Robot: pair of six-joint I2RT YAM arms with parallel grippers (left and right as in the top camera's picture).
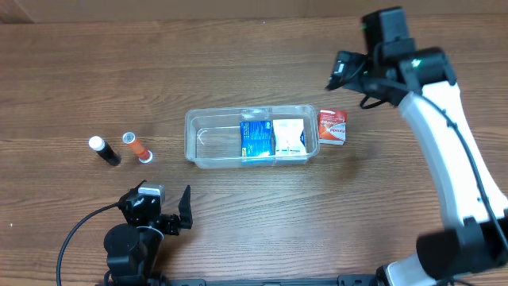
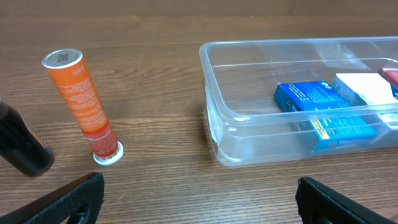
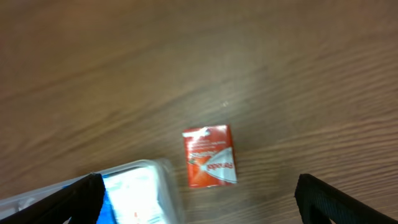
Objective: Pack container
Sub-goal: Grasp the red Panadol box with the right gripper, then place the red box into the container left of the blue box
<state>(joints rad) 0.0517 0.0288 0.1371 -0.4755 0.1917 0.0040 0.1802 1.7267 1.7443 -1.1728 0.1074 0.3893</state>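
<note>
The wooden counter (image 1: 238, 63) carries everything. The white right arm (image 1: 448, 143) reaches in from the lower right corner of the overhead view to the far side. Its pincer (image 1: 337, 73) hangs above the counter beyond the right end of the container. In the right wrist view this pincer (image 3: 199, 202) is released, with its two dark fingers (image 3: 56, 199) spread wide at the bottom corners and nothing between them. The black left arm (image 1: 131, 246) sits at the near edge. Its pincer (image 1: 163, 208) is likewise released and grips nothing, and it points toward the container's left end.

The clear container (image 1: 208, 139) lies lengthwise at the middle of the counter. Its left half is bare. In its right half a blue box (image 1: 255, 139) and a white box (image 1: 289, 137) sit side by side, touching, with the white one nearer the right end. A small red box (image 1: 332, 126) lies on the counter just outside that right end.

Well to the left of the container stand an orange tube (image 1: 136, 147) and a black tube (image 1: 104, 150). Both are upright, near each other but apart.
</note>
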